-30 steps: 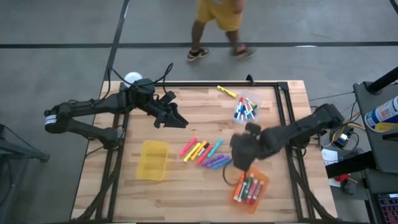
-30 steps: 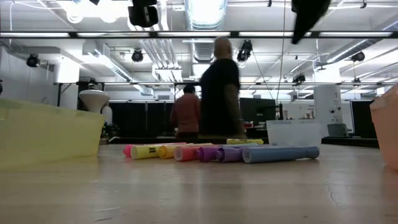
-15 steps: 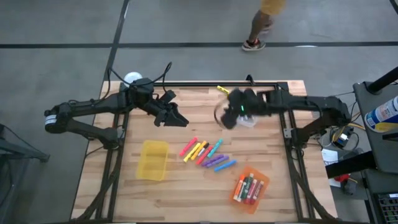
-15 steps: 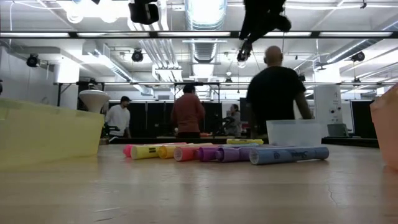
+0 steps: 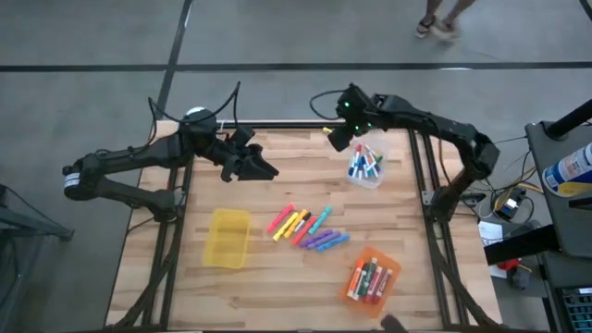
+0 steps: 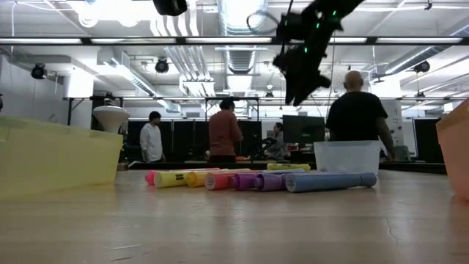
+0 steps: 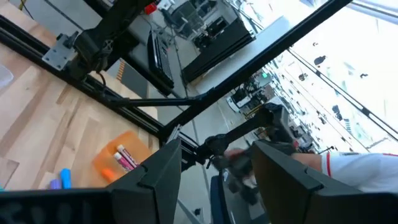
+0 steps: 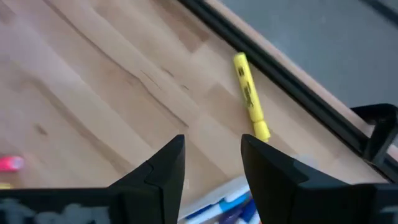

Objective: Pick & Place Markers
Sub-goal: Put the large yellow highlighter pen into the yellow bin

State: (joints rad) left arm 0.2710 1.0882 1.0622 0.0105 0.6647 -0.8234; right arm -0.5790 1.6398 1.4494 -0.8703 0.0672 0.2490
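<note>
A lone yellow marker (image 5: 335,136) (image 8: 250,96) lies flat by the table's far edge. My right gripper (image 5: 339,141) (image 8: 212,158) hangs open in the air above it, well off the table in the low view (image 6: 299,86). A clear bin (image 5: 366,166) holding blue, red and teal markers stands just near of that. Several pink, yellow, orange, teal, purple and blue markers (image 5: 307,228) (image 6: 256,179) lie side by side at mid-table. An orange bin (image 5: 373,276) holds more markers. My left gripper (image 5: 266,171) (image 7: 216,168) waits open over the far left.
An empty yellow bin (image 5: 228,238) (image 6: 55,158) sits left of the marker row. A black frame rail (image 5: 305,125) runs along the far edge just behind the lone yellow marker. Bare wood lies between the two arms. People stand and walk in the room beyond the table.
My right arm has swung from above the near right, beside the orange bin, across the table to the far edge, passing over the clear bin and ending above the lone yellow marker. A person has walked past behind the table.
</note>
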